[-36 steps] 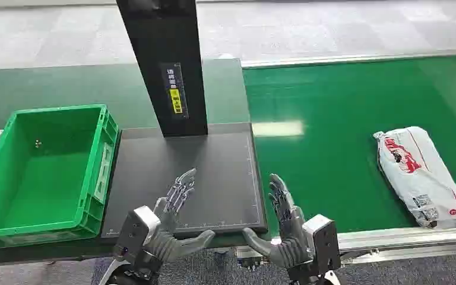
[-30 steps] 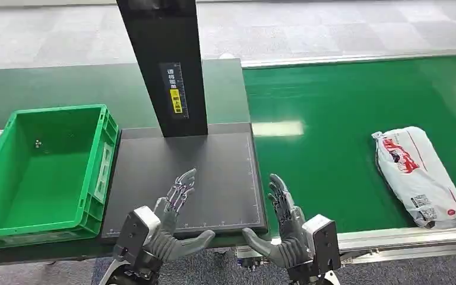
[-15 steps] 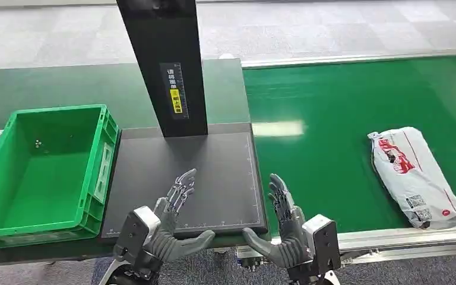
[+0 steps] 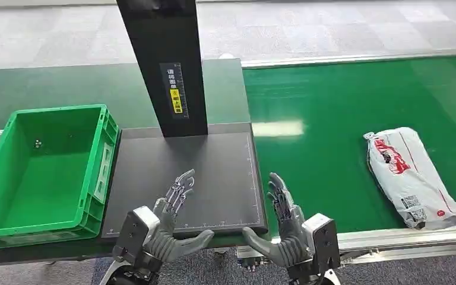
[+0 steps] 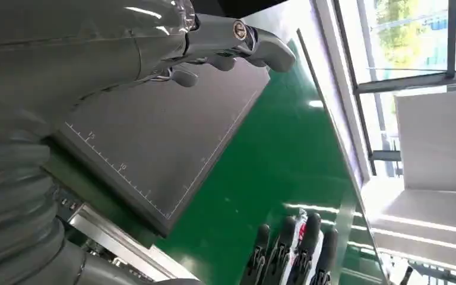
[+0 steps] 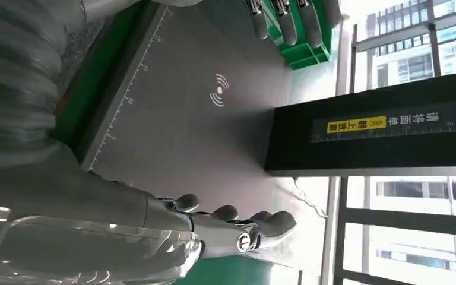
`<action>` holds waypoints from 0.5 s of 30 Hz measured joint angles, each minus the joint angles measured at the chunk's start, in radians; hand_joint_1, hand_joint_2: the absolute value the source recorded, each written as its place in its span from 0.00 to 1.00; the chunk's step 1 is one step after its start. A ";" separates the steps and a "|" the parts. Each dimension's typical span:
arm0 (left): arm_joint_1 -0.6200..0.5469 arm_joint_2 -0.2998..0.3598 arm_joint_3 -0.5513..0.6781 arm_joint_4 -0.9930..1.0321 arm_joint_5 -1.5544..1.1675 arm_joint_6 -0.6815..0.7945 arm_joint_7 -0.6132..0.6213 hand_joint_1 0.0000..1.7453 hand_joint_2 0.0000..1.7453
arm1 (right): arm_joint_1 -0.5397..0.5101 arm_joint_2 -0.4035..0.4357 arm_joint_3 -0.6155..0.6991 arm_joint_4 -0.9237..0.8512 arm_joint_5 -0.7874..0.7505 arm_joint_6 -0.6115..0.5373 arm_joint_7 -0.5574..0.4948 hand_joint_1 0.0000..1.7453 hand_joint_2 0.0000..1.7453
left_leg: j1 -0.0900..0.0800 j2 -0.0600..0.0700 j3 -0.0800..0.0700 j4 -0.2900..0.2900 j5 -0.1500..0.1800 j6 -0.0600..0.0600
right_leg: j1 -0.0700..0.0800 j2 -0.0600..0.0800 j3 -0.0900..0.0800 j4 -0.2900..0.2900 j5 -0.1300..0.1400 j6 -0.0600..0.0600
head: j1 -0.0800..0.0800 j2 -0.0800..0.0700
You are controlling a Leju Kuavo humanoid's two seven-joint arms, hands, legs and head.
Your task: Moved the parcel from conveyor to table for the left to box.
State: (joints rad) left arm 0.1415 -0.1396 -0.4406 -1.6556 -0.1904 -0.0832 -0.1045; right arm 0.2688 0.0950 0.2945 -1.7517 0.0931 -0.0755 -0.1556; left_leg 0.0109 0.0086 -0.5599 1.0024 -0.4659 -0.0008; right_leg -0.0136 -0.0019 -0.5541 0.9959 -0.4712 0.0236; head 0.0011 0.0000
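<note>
> Right hand [image 4: 288, 228] is empty, fingers spread, near the dark scan pad [image 4: 214, 172]. Left hand [image 4: 169, 228] too. Parcel [image 4: 412, 175] is on the green conveyor [image 4: 320, 119], well to the right.

>> I'd reach wide and grab the bag mid-body, since soft plastic slips.

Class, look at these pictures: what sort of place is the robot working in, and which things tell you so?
Probably a parcel-sorting or logistics station: a green conveyor belt carries a bagged parcel, beside a dark scanning plate with ruler markings and a green crate.
</note>
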 measured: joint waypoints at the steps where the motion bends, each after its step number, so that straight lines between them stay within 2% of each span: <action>1: 0.000 0.000 0.000 0.000 0.000 0.000 0.000 0.00 1.00 | -0.002 0.000 0.000 0.001 0.000 0.000 0.001 0.00 1.00 | 0.000 0.000 0.000 0.000 0.000 0.000 | 0.000 0.000 0.000 0.000 0.000 0.000 | 0.000 0.000; 8: 0.004 0.001 0.001 -0.008 0.001 0.002 0.006 0.00 1.00 | -0.012 -0.001 -0.066 0.016 0.040 -0.018 0.027 0.00 1.00 | 0.000 0.000 0.000 0.000 0.000 0.000 | 0.000 0.000 0.000 0.000 0.000 0.000 | 0.000 0.000; 11: 0.004 0.002 0.002 -0.008 0.004 -0.001 0.006 0.00 1.00 | -0.015 0.000 -0.139 0.024 0.079 -0.014 0.038 0.00 1.00 | 0.000 0.000 0.000 0.000 0.000 0.000 | 0.000 0.000 0.000 0.000 0.000 0.000 | 0.000 0.000; 15: 0.003 0.002 0.002 -0.008 0.014 -0.011 0.006 0.00 1.00 | -0.051 0.006 -0.315 0.071 0.160 -0.005 0.046 0.00 1.00 | 0.000 0.000 0.000 0.000 0.000 0.000 | -0.001 0.000 0.000 0.000 0.000 0.000 | 0.000 0.000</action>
State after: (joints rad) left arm 0.1443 -0.1373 -0.4387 -1.6632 -0.1762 -0.0942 -0.0984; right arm 0.2174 0.1007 -0.0204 -1.6807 0.2534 -0.0805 -0.1099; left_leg 0.0107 0.0086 -0.5598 1.0026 -0.4660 -0.0006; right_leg -0.0142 -0.0019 -0.5541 0.9957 -0.4710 0.0238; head 0.0011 0.0000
